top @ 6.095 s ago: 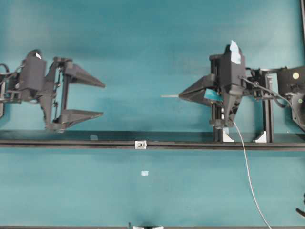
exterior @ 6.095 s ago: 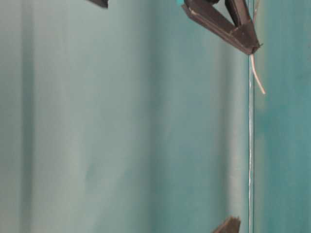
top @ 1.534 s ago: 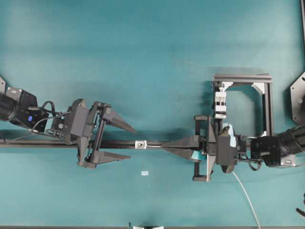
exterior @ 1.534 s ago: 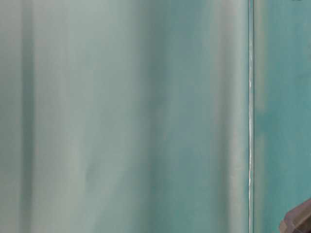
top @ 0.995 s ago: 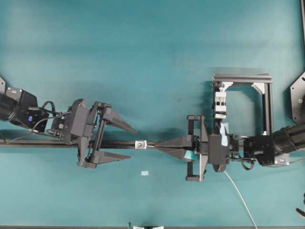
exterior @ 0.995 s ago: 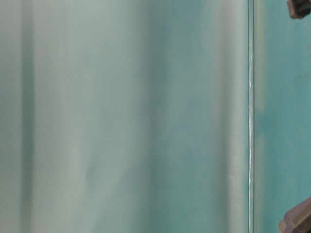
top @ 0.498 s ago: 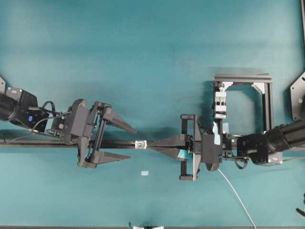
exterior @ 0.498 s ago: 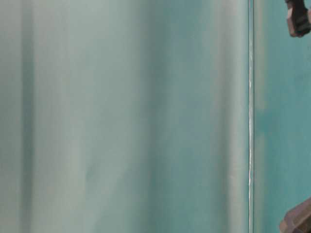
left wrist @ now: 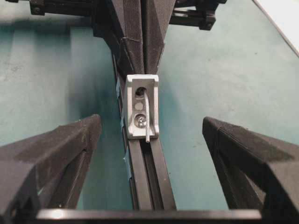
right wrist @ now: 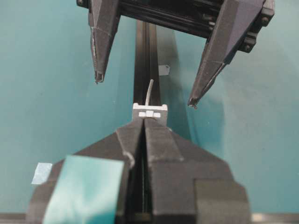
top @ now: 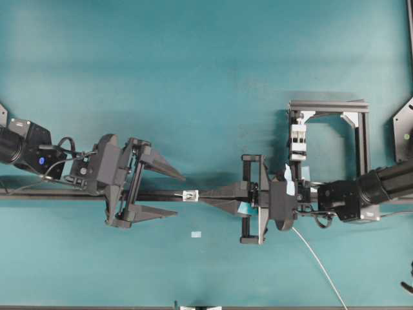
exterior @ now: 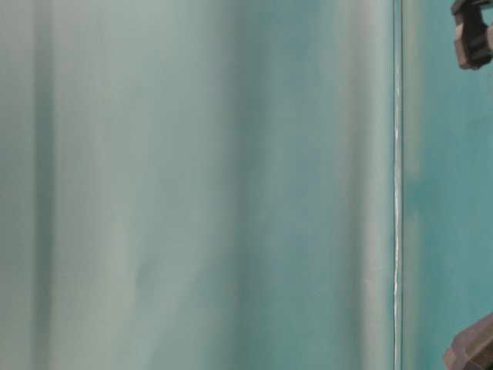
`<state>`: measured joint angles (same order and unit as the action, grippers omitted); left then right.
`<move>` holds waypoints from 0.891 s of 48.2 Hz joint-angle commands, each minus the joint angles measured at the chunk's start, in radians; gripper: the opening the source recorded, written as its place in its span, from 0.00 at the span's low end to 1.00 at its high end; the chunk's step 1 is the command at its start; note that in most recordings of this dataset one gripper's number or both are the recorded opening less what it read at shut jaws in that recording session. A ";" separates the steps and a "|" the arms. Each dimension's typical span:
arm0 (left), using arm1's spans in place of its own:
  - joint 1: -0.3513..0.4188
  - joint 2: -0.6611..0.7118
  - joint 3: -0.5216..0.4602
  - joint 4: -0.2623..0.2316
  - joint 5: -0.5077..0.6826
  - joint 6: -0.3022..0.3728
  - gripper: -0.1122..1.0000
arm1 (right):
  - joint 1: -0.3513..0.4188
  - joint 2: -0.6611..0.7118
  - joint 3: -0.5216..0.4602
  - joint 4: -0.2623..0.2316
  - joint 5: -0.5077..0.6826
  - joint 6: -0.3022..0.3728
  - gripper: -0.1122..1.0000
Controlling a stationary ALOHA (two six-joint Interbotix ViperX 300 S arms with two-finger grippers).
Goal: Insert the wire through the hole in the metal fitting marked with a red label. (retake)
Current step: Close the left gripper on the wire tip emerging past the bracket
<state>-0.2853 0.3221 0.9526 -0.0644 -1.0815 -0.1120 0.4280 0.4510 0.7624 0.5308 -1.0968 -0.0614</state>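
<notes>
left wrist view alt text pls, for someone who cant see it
A thin pale wire pokes out through the top hole of a small silver bracket on a black rail, its tip hanging down. Behind, the shut right gripper feeds it; the left gripper's open fingers flank the rail.

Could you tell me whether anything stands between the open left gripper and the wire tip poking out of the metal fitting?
Nothing visible does. The wire tip sticks out of the metal fitting toward the left gripper, whose open jaws flank bare rail.

wire [left wrist: 147, 119] tip through hole [left wrist: 139, 93] of metal fitting [left wrist: 141, 106] | left tool [left wrist: 152, 154] fingers spread wide
</notes>
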 commanded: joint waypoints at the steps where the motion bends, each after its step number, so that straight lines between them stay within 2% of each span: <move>1: 0.000 -0.020 -0.012 0.002 -0.005 -0.005 0.70 | -0.006 -0.006 -0.006 -0.005 0.008 -0.003 0.13; 7: 0.002 -0.020 -0.014 0.002 -0.005 -0.008 0.68 | -0.006 -0.006 -0.006 -0.003 0.008 -0.003 0.13; 11: 0.002 -0.021 -0.014 0.002 -0.003 -0.008 0.60 | -0.006 -0.006 -0.006 -0.005 0.008 -0.003 0.13; 22: -0.003 -0.023 -0.018 0.003 -0.003 -0.008 0.17 | -0.006 -0.006 -0.005 -0.003 0.008 -0.003 0.13; 27: -0.003 -0.026 -0.025 0.005 0.003 -0.008 0.05 | -0.006 -0.006 -0.003 -0.005 0.008 -0.003 0.13; 32: -0.008 -0.028 -0.029 0.008 0.021 -0.008 0.01 | -0.006 -0.006 -0.003 -0.003 0.008 -0.003 0.13; 43: -0.012 -0.028 -0.048 0.008 0.069 -0.006 0.01 | -0.006 -0.006 0.000 -0.003 0.008 -0.002 0.13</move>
<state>-0.2884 0.3221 0.9265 -0.0614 -1.0140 -0.1181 0.4280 0.4510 0.7639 0.5292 -1.0968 -0.0614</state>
